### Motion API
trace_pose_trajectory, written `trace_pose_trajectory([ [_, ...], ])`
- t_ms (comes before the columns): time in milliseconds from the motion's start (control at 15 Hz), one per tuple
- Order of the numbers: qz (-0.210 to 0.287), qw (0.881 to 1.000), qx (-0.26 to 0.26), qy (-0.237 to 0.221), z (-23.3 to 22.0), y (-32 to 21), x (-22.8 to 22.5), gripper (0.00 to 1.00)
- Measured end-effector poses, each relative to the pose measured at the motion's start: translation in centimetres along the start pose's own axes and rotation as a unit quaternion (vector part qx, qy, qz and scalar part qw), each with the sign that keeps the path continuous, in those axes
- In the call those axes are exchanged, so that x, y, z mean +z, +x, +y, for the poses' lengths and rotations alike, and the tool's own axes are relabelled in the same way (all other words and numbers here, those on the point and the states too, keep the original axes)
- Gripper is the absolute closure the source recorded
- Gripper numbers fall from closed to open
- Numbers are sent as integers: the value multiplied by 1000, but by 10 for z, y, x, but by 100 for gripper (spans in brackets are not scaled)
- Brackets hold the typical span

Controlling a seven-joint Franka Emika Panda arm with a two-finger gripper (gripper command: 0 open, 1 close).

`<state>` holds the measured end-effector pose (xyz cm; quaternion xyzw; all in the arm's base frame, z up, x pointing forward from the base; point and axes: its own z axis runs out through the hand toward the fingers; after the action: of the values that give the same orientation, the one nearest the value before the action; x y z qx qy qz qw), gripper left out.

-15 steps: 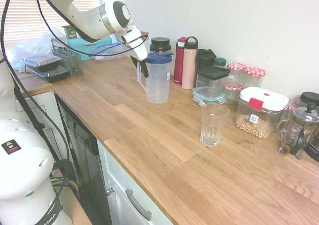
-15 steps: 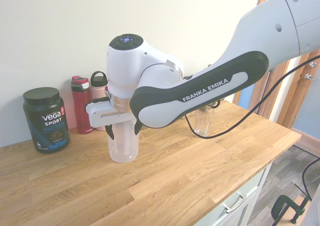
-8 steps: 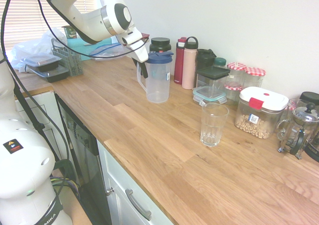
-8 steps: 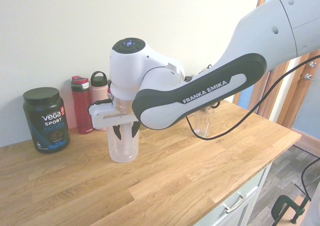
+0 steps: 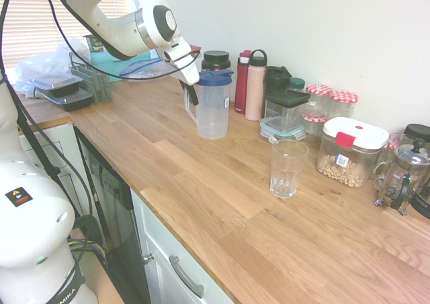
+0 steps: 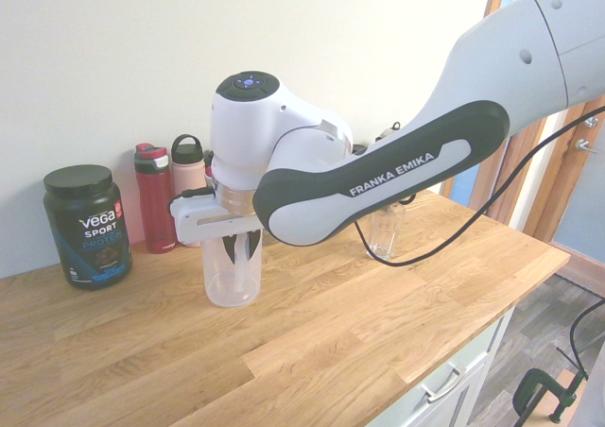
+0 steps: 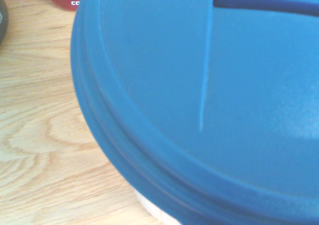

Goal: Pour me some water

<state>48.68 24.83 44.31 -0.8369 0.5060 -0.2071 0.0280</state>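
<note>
A clear plastic pitcher [image 5: 215, 112] with a blue lid [image 5: 215, 77] stands at the back of the wooden counter [image 5: 201, 183]; its lid [image 7: 199, 85] fills the wrist view. My gripper [image 5: 193, 91] comes down at the pitcher's handle [image 5: 189, 109] on the side away from the wall. From the other side, the gripper [image 6: 237, 248] has its dark fingers [image 6: 228, 250] drawn close together on the handle, in front of the pitcher [image 6: 232, 281]. An empty clear glass [image 5: 288, 167] stands apart, further along the counter. It also shows behind the arm as the glass [image 6: 385, 230].
Behind the pitcher stand a black protein tub [image 6: 85, 224], a red bottle [image 5: 242, 82] and a pink bottle [image 5: 255, 85]. Lidded containers [image 5: 285, 112], a jar of chickpeas [image 5: 349, 153] and a French press [image 5: 402, 176] line the wall. A dish rack [image 5: 91, 79] sits at the far end.
The fingers, spread wide either side of the handle a second ago, have drawn together on it. The pitcher has not moved.
</note>
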Motion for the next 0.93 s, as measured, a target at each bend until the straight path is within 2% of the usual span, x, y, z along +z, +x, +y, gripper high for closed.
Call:
trace_pose_trajectory([
  [267, -3, 1000, 0, 7, 12, 4, -12, 100],
  [533, -9, 999, -18, 41, 39, 29, -72, 100],
  [733, -21, 996, -82, 29, 84, 57, -113, 100],
  [933, -48, 983, -175, 17, 135, 90, -134, 100],
])
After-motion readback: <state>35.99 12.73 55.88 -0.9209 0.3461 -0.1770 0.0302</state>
